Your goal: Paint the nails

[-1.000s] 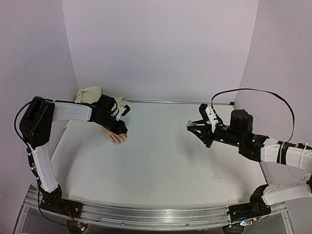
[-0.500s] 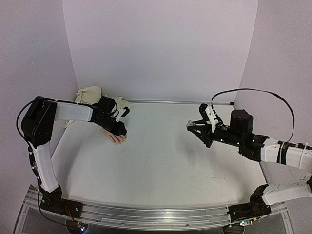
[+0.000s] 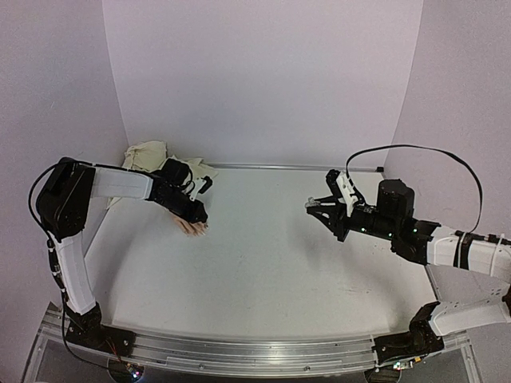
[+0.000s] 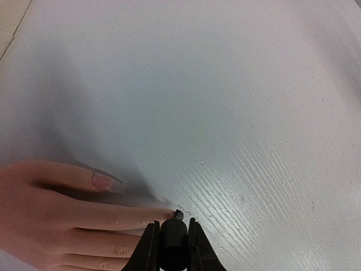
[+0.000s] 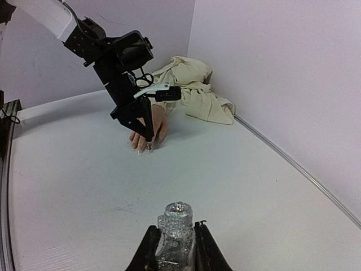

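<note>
The pinkish-beige mannequin hand [image 3: 192, 227] lies flat on the white table at the left, its cream sleeve [image 3: 148, 153] running back to the wall. In the left wrist view its fingers [image 4: 67, 220] point right and one bare nail [image 4: 103, 182] shows. My left gripper [image 4: 172, 237] is shut on a black brush cap [image 4: 172, 240], and the brush tip [image 4: 179, 214] touches the nail at a fingertip. My right gripper [image 5: 175, 240] is shut on an open glittery silver polish bottle [image 5: 175, 231] and holds it above the table at the right [image 3: 319, 206].
The table's white top [image 3: 263, 263] spreads between the two arms. Pale walls close in the back and both sides. A metal rail [image 3: 239, 351] runs along the near edge. A black cable [image 3: 415, 148] loops over the right arm.
The left gripper has shifted very slightly over the fingertips. The right arm and bottle have not moved.
</note>
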Tool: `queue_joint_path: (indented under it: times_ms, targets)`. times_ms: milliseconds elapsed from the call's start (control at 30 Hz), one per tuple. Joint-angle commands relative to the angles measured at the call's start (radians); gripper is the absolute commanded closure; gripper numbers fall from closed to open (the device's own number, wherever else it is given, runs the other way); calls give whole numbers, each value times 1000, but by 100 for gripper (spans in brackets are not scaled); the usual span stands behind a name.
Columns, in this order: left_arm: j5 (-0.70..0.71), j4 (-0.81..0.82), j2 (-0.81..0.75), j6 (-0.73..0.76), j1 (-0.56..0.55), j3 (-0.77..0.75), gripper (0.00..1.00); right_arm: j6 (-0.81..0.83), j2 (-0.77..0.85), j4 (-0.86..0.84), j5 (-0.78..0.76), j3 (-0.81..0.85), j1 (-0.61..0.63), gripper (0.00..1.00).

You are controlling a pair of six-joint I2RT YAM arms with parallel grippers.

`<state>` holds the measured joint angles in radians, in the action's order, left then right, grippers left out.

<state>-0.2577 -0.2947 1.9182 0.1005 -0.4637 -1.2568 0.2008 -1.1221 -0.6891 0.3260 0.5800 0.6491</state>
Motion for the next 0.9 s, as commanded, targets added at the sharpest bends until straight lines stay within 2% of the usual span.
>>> queue_joint_path:
  times_ms: [0,867]
  targets:
    - [5,28,6,6,8,-48,100,-9,21,-66,13,8,-3,100]
    - [-22,28,25,-1,8,-47,100,-11,19,-66,16,9,-3,100]
